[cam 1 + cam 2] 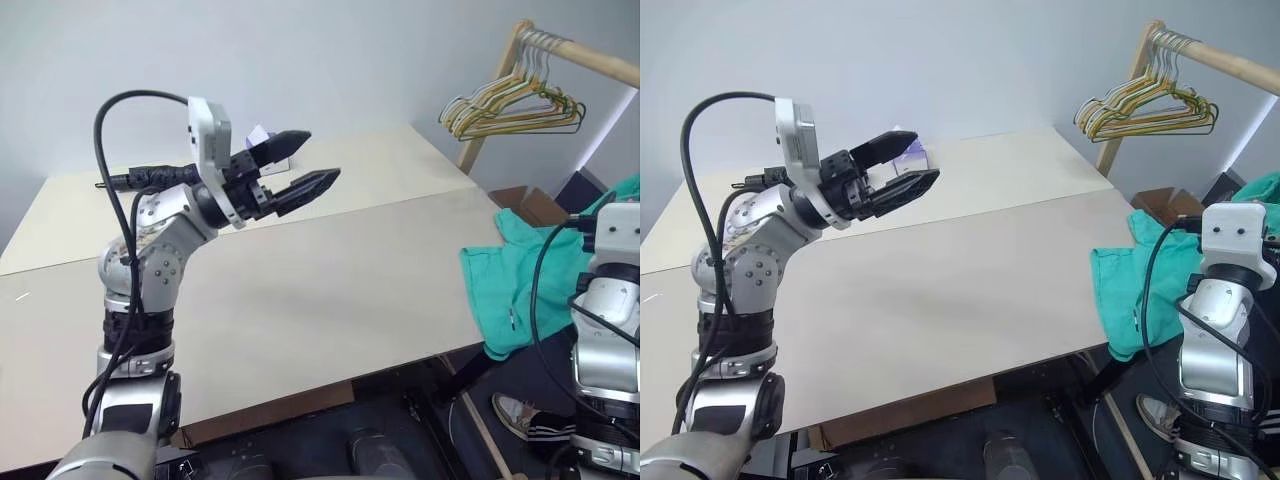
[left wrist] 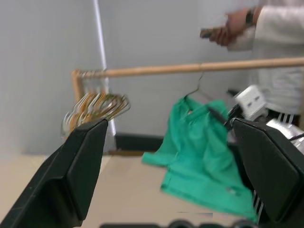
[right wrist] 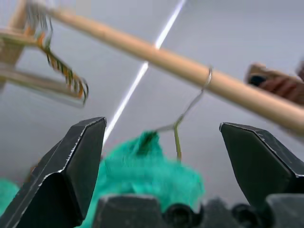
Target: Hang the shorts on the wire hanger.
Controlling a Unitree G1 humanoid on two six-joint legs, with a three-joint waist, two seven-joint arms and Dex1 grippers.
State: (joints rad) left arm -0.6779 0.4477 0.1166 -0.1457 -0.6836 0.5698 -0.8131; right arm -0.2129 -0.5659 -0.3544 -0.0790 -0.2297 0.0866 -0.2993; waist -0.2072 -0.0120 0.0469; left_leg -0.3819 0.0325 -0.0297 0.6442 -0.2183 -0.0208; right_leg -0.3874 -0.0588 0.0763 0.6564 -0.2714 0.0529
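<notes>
The teal-green shorts [image 1: 510,290] hang off the wire hanger [image 3: 187,111], whose hook sits over the wooden rod [image 3: 190,69]. Their lower part drapes onto the table's right edge. My right gripper [image 3: 161,123] is open and empty, pointing up at the hanger and the shorts [image 3: 142,175] from just below, not touching them. Its arm [image 1: 608,300] stands beside the hanging cloth. My left gripper [image 1: 322,156] is open and empty, raised above the table's far left. It points toward the shorts [image 2: 199,142] and the hanger's hook [image 2: 195,90] from well away.
A bunch of pale hangers [image 1: 515,105] hangs at the rod's left end. The wide beige table [image 1: 300,300] fills the middle, with a small tissue box [image 1: 908,150] behind my left gripper. A person's hand [image 2: 228,28] holds a small device behind the rod. A cardboard box [image 1: 525,200] sits beyond the table.
</notes>
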